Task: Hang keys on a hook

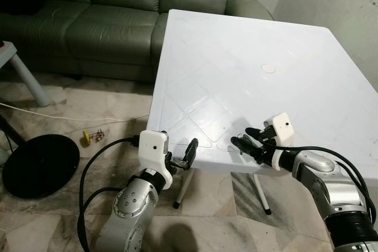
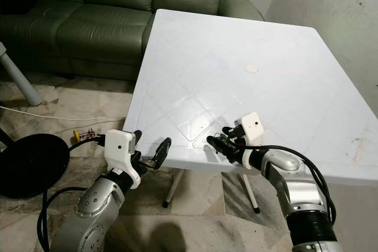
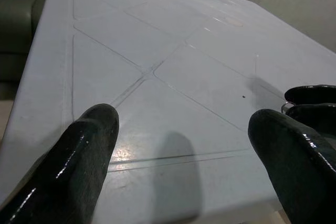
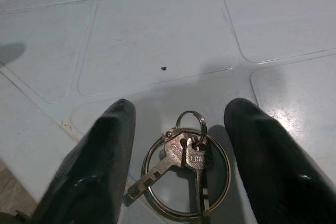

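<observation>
near the front edge of the white table (image 1: 236, 45), light, hard, slippery keys (image 4: 186, 163) lie flat between the right gripper (image 4: 184, 156)'s open, empty fingers, best pinched by the ring, while the left gripper (image 3: 189, 150) hovers open and empty too.

Two silver keys (image 4: 184, 163) on linked metal rings, lying flat on white table (image 4: 157, 30), near its front edge

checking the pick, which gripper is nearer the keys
Right. The right gripper straddles the keys, fingers open either side; the left gripper hangs open off the table's near edge.
</observation>
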{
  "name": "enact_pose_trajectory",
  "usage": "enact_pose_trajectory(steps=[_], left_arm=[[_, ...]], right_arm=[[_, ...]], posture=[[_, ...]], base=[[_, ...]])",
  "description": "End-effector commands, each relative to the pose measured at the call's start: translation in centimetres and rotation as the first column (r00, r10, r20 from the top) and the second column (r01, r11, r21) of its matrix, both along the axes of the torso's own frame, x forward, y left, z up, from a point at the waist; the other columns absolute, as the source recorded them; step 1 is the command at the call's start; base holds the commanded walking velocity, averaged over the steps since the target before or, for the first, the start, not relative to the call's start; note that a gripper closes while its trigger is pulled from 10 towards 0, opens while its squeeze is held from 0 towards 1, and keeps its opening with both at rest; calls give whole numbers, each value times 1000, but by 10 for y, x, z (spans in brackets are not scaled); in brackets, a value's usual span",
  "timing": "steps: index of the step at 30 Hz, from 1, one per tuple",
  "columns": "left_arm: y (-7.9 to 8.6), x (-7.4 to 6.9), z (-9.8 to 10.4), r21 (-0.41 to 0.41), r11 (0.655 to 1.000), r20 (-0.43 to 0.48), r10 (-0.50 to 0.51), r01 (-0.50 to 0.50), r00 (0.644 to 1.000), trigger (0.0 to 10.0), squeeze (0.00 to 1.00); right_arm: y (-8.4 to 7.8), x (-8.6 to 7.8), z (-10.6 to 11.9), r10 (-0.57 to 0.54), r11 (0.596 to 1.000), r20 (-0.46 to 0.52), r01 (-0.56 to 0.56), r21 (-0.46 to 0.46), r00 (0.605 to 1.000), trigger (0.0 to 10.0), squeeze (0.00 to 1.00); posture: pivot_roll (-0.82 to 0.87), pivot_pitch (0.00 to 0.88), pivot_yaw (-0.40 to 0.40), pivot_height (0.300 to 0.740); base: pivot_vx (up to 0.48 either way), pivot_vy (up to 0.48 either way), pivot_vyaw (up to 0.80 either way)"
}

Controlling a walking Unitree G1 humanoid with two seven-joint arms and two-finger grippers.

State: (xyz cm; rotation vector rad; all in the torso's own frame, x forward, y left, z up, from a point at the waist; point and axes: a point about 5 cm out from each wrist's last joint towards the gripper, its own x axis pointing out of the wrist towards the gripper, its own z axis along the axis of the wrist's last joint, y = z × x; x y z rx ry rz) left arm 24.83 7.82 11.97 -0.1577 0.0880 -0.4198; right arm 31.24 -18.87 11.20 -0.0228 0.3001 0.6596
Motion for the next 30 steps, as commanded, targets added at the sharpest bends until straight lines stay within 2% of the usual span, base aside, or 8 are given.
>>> enact_pose_trajectory(steps=[1, 11, 13, 16, 20, 25, 27, 30], left_arm=[[-2, 0, 3, -5, 1000, 7, 3, -3, 1000, 10000, 0], [-2, 0, 4, -6, 1000, 8, 4, -4, 1000, 10000, 0], [-2, 0, 4, -6, 1000, 9, 4, -4, 1000, 10000, 0], [-2, 0, 4, -9, 1000, 8, 4, -4, 1000, 10000, 0], [-2, 0, 4, -12, 1000, 9, 6, -6, 1000, 10000, 0], [-2, 0, 5, -10, 1000, 12, 8, -8, 1000, 10000, 0], [-1, 0, 5, -12, 1000, 12, 9, -9, 1000, 10000, 0], [-1, 1, 5, -15, 1000, 14, 11, -10, 1000, 10000, 0]], right_arm=[[-2, 1, 3, 1, 1000, 1, -1, 7, 1000, 0, 0], [-1, 1, 3, 3, 1000, 3, -3, 5, 1000, 39, 0], [-2, 2, 3, -2, 1000, 4, 2, 1, 1000, 1843, 0], [-2, 2, 4, -1, 1000, 9, 1, -2, 1000, 1804, 0], [-3, 3, 3, -5, 1000, 9, 5, -17, 1000, 6706, 0], [-3, 5, 4, -5, 1000, 15, 5, -25, 1000, 6902, 0], [-4, 6, 4, -4, 999, 18, 5, -40, 1000, 10000, 0], [-5, 7, 2, 4, 998, 4, -3, -60, 1000, 10000, 0]], posture=[[69, 138, -118, 740], [68, 140, -117, 740], [70, 139, -119, 740], [70, 139, -119, 740], [73, 137, -121, 740], [77, 133, -121, 740], [79, 131, -120, 740], [81, 127, -121, 740]], base=[[0, 0, 0], [0, 0, 0], [0, 0, 0], [0, 0, 0], [0, 0, 0], [0, 0, 0], [0, 0, 0], [0, 0, 0]])
